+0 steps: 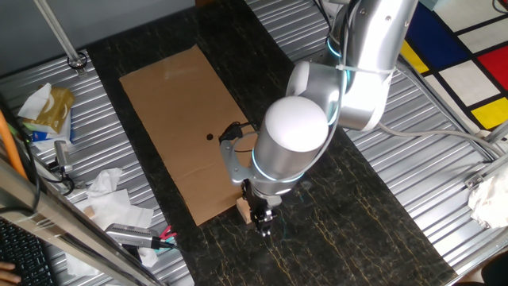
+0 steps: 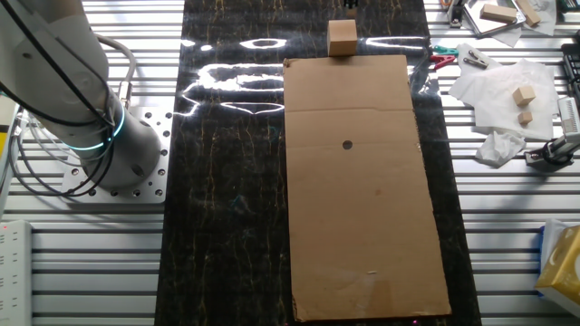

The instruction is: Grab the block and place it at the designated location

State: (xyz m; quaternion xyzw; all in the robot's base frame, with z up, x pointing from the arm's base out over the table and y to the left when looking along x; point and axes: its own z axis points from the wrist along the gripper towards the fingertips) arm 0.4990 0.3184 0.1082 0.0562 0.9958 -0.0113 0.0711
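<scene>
Block in one fixed view: block sits on the dark table, touching or just off the near edge of the sheet, at about 5 o'clock from the dot.
Gripper in this view: gripper is well above the table, higher than the block and at its 4 o'clock; the wrist hides most of it.
Grip in this view: I cannot tell whether the jaws are spread or closed, but no finger touches the block.
Risk in this view: the tool looks offset to one side of the block, so a descent and closing from here could catch only a corner and push the cube along the table or up against the sheet edge.
Cause: poor centring, made worse by the wrist blocking the view of the contact.

Block in the other fixed view: it stands square at the 12 o'clock end of the sheet, just off that edge, well apart from the dot.
Gripper in this view: all but cut off by the top edge of the frame; its state cannot be read.
Risk in this view: the dot is smaller than the cube, so the cube hides it on approach and may land off-centre.
Second risk: a weak pinch on plain wooden faces could let the cube twist or drop during the carry across the sheet.
Decoys: spare cubes lie on white paper at 2 o'clock from the dot; these are not the target.
</scene>
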